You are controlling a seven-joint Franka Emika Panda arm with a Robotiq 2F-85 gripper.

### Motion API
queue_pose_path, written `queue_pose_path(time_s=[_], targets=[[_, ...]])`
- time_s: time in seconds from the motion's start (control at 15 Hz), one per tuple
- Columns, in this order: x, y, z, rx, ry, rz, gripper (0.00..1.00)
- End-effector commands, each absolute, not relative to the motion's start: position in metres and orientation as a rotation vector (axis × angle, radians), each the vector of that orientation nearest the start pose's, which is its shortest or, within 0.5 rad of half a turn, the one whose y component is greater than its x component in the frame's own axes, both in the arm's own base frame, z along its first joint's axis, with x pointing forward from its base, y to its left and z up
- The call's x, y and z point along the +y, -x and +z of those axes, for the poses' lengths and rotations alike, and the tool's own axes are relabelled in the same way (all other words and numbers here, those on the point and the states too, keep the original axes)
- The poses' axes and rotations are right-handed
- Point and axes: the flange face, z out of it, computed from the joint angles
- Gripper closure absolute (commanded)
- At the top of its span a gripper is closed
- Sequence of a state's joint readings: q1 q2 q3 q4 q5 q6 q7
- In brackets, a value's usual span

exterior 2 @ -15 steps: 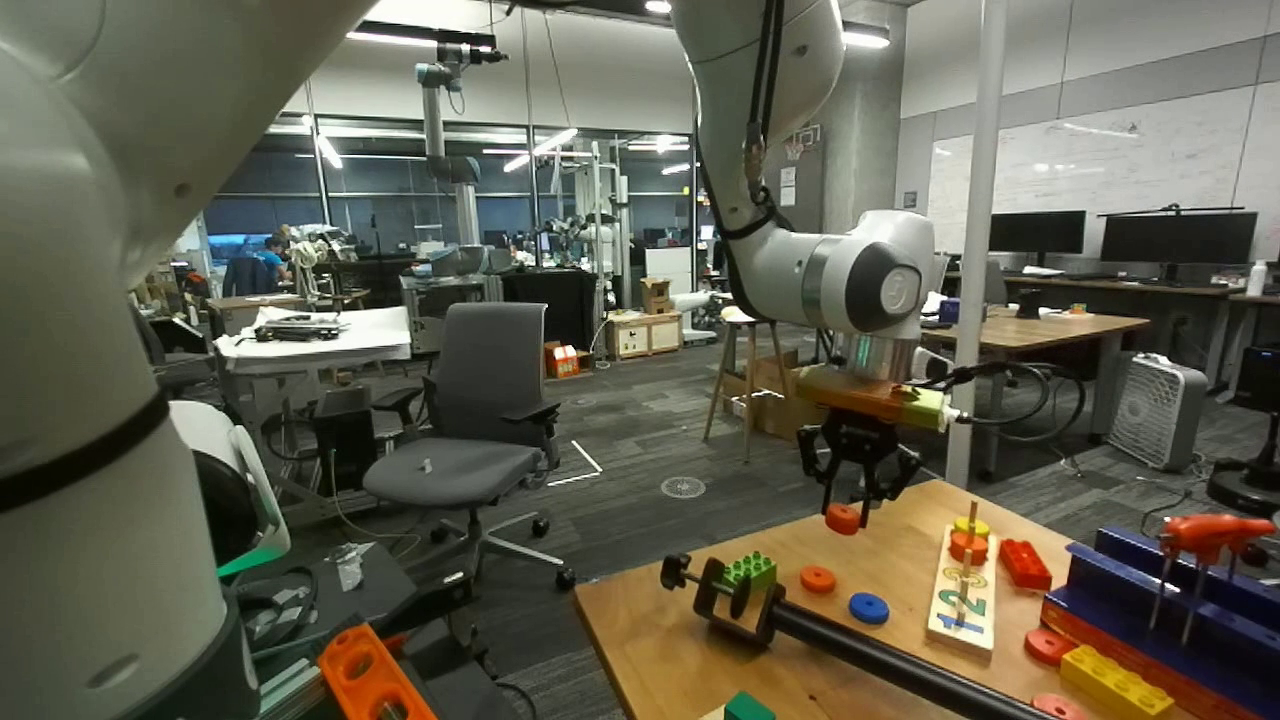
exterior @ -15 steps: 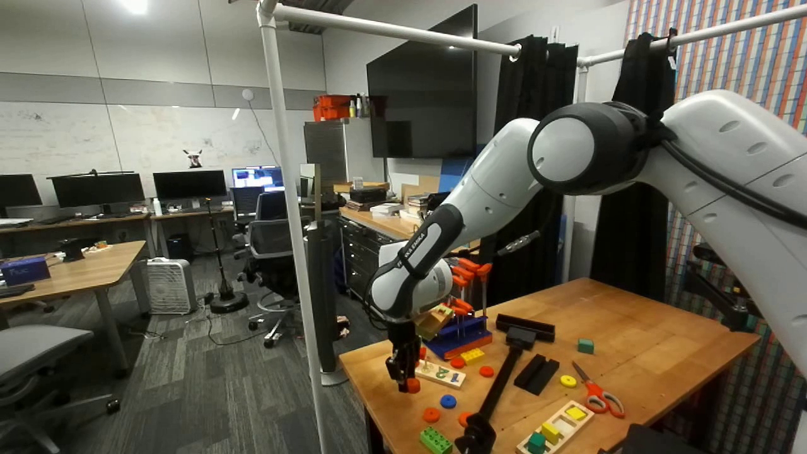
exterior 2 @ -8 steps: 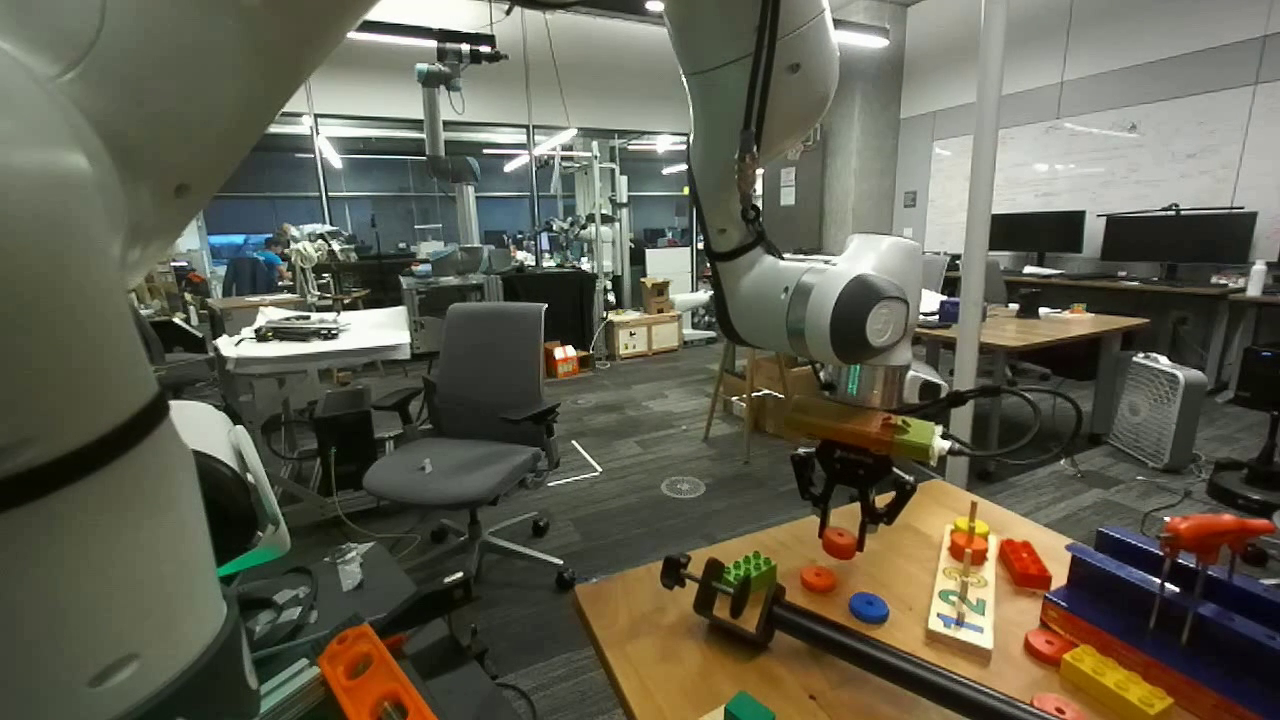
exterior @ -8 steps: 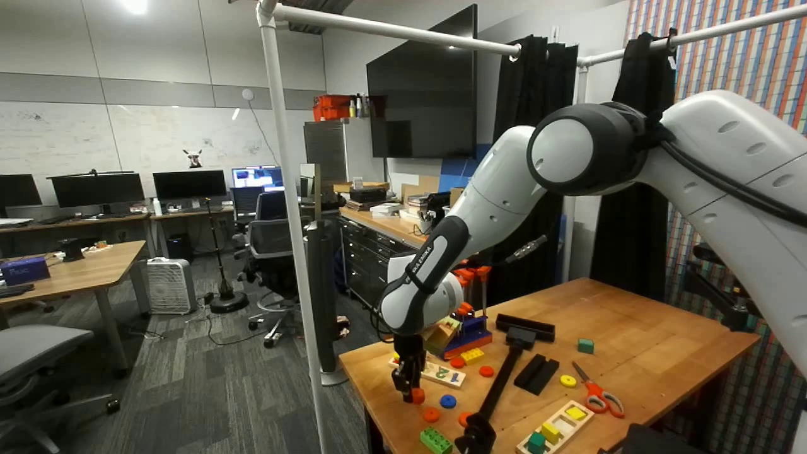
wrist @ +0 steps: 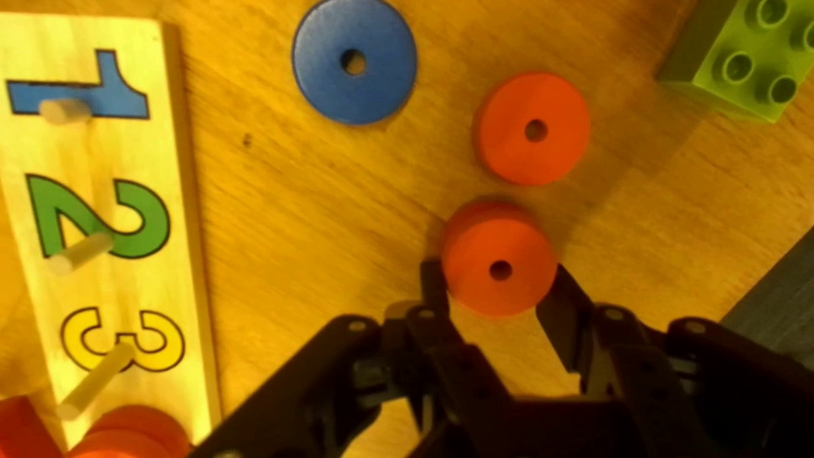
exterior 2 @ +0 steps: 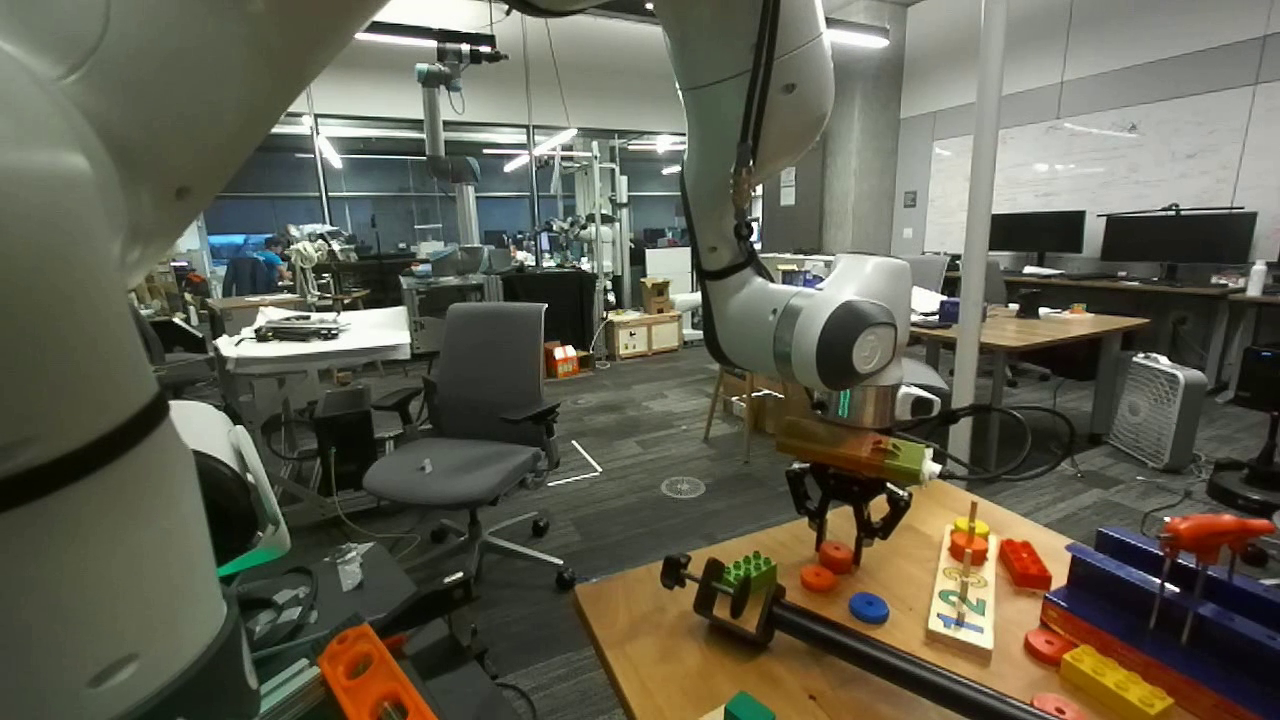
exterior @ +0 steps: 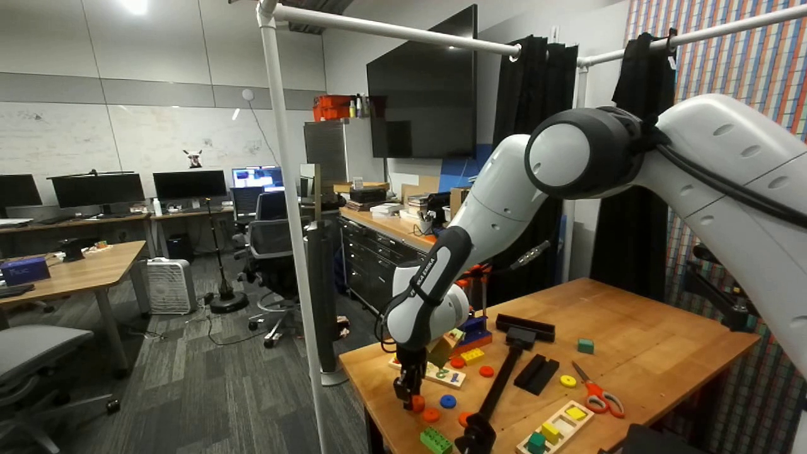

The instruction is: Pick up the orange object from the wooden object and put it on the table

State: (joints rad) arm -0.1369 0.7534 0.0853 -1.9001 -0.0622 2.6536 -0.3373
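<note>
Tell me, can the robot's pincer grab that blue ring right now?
Probably not yet: the pincer grips an orange ring, so it would likely need to let go first. Nothing covers the blue ring in the wrist view, though.

Orange disc point(wrist: 499, 245) in tool point(wrist: 498, 281), over table point(exterior: 643, 347)
</note>
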Motion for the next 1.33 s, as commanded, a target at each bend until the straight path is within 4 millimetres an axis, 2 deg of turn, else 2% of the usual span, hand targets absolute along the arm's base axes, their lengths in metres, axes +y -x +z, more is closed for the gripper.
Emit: queue_pose_path(time_s=[0.0,0.07,0.33,0.4,0.47,0.6,0.67,0.93,1.27], targets=[[-0.032,-0.614,0.098,-0.507,3.081,-0.040,0.34],[-0.033,-0.614,0.099,-0.508,3.082,-0.039,0.32],[-0.033,-0.614,0.101,-0.502,3.086,-0.017,0.04],[-0.033,-0.615,0.104,-0.499,3.092,-0.017,0.00],[-0.032,-0.615,0.108,-0.501,3.099,-0.017,0.00],[-0.026,-0.620,0.129,-0.516,3.131,-0.025,0.00],[-0.022,-0.622,0.141,-0.524,3.139,-0.028,0.00],[-0.003,-0.620,0.211,-0.461,3.212,-0.039,0.00],[-0.001,-0.591,0.315,-0.190,3.287,-0.018,0.00]])
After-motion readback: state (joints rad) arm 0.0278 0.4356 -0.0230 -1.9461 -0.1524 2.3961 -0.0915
